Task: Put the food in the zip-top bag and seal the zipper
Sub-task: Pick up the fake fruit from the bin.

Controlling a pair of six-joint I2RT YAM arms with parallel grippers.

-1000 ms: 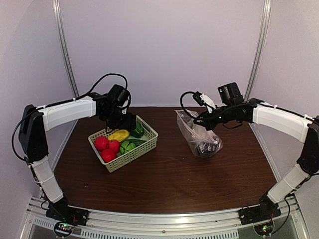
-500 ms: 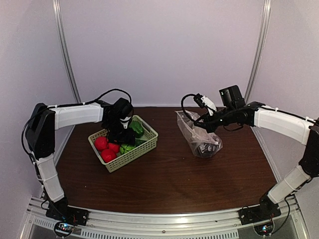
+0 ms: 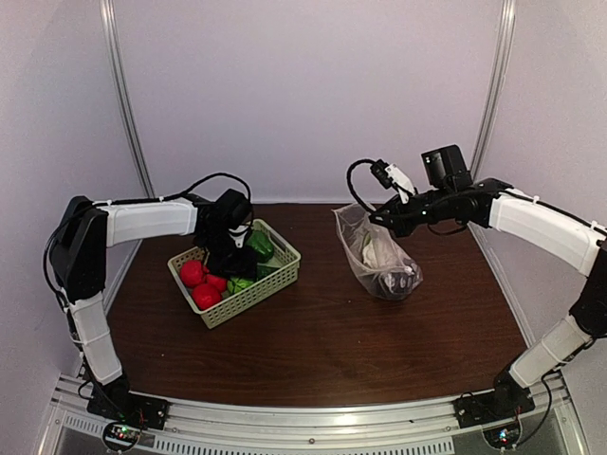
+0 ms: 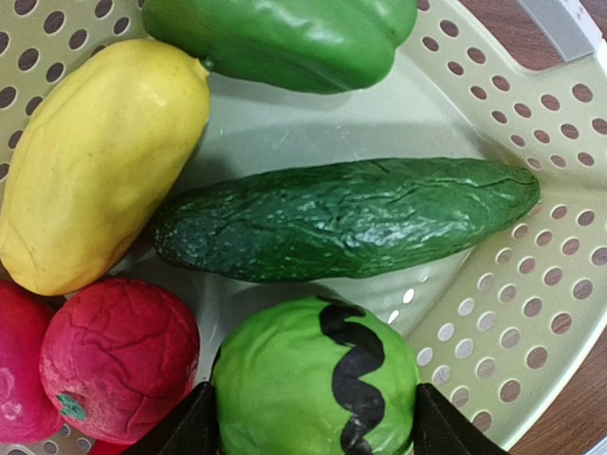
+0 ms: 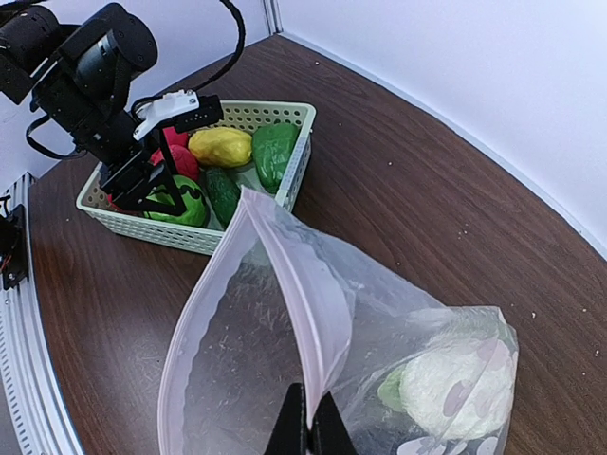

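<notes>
My left gripper (image 3: 236,269) is down in the pale green basket (image 3: 287,250), its jaws closed against both sides of a green ball with a black wavy stripe (image 4: 313,379). Around the ball lie a dark green cucumber (image 4: 351,218), a yellow lemon-like piece (image 4: 95,161), a green pepper (image 4: 285,38) and red fruits (image 4: 119,355). My right gripper (image 5: 308,428) is shut on the zipper strip (image 5: 303,294) of the clear dotted bag (image 3: 384,261) and holds its mouth up and open. A white cauliflower (image 5: 455,379) and a dark piece (image 3: 394,282) lie inside the bag.
The basket stands at the table's back left and the bag at back right, with bare brown table (image 3: 313,341) between and in front. In the right wrist view the left arm (image 5: 95,66) hangs over the basket (image 5: 303,118).
My left gripper has come down from the basket's back edge into the basket and now stands round the green striped ball. My right gripper has lifted the bag mouth slightly higher.
</notes>
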